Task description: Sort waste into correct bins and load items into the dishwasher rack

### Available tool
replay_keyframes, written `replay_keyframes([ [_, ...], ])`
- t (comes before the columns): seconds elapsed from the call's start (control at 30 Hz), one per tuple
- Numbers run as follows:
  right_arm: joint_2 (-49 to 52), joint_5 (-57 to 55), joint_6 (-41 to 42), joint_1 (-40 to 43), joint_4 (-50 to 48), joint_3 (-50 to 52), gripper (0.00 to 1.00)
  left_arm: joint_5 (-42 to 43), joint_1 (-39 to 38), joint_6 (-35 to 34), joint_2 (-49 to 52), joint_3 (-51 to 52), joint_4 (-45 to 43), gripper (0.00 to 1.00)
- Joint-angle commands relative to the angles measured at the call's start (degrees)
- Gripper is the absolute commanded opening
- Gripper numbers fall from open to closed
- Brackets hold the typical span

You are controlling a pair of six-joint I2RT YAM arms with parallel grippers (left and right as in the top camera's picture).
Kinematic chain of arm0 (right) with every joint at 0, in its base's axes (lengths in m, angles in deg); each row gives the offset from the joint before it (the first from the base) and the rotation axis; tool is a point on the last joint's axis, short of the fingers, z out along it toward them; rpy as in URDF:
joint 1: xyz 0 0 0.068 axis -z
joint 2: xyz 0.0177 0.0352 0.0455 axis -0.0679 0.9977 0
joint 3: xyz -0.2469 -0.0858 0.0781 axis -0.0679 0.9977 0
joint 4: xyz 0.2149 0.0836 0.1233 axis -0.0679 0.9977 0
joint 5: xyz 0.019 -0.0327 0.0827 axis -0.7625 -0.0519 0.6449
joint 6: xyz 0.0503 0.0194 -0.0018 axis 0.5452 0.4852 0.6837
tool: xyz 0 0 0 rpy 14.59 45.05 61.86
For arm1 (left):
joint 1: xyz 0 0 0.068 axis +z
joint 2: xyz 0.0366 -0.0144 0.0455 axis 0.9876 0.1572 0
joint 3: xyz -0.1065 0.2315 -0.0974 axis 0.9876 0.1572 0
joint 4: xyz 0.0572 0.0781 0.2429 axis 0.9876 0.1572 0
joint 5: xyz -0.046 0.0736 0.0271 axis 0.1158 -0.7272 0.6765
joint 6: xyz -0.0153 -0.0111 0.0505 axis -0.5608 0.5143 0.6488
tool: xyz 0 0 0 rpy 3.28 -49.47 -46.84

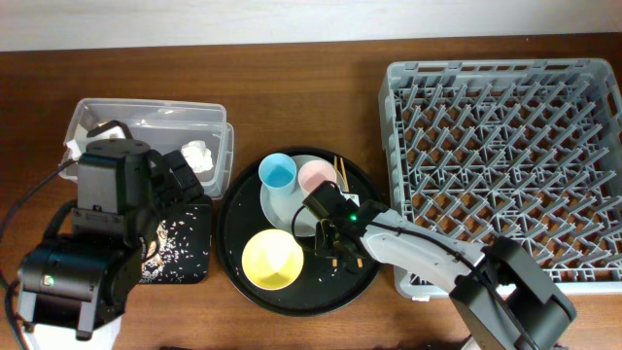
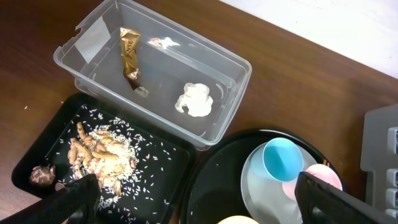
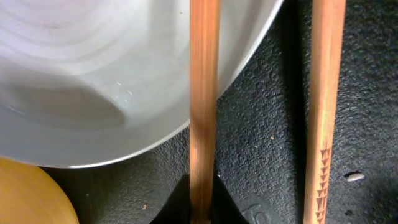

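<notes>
My right gripper (image 1: 337, 236) is low over the large round black tray (image 1: 238, 209) and shut on one wooden chopstick (image 3: 203, 124). The second chopstick (image 3: 323, 112) lies beside it on the tray. The pale plate (image 1: 282, 206) holds the light blue cup (image 1: 278, 172) and the pink cup (image 1: 317, 177). The yellow bowl (image 1: 271, 259) sits in front of them. My left gripper (image 2: 205, 208) is wide open and empty above the flat black tray (image 2: 168, 168), which holds tan food scraps (image 2: 99, 155) and rice. The clear tub (image 2: 233, 81) holds the snack wrapper (image 2: 129, 55) and the tissue wad (image 2: 194, 99).
The grey dishwasher rack (image 1: 505, 156) fills the right side, with nothing in it. The left arm's body (image 1: 87, 262) covers the front left of the table. Loose rice grains lie on the round tray.
</notes>
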Motion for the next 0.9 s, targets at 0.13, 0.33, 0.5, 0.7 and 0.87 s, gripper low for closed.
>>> replay_keyframes([
  [0.13,-7.52,-1.03,-3.93,-0.22,1.7,-0.39,0.04,-0.2,0.09,0.52,-0.22,-0.46,0.02,0.99],
  [0.33,-23.96,-5.46,-12.5,6.27,11.5,-1.25,0.04,-0.2,0.09,0.55,-0.22,-0.46,0.02,0.99],
  [0.5,-28.09,-5.25,-32.83,25.79,20.5,-3.23,0.04,-0.2,0.09,0.55,-0.22,-0.46,0.02,0.99],
  [0.7,-25.7,-3.93,-42.27,33.31,14.05,-3.21,0.04,-0.2,0.09,0.55,-0.22,-0.46,0.02,0.99],
  [0.87,-15.06,1.42,-43.25,33.31,9.51,-3.21,0.04,-0.2,0.09,0.55,-0.22,-0.46,0.02,1.0],
])
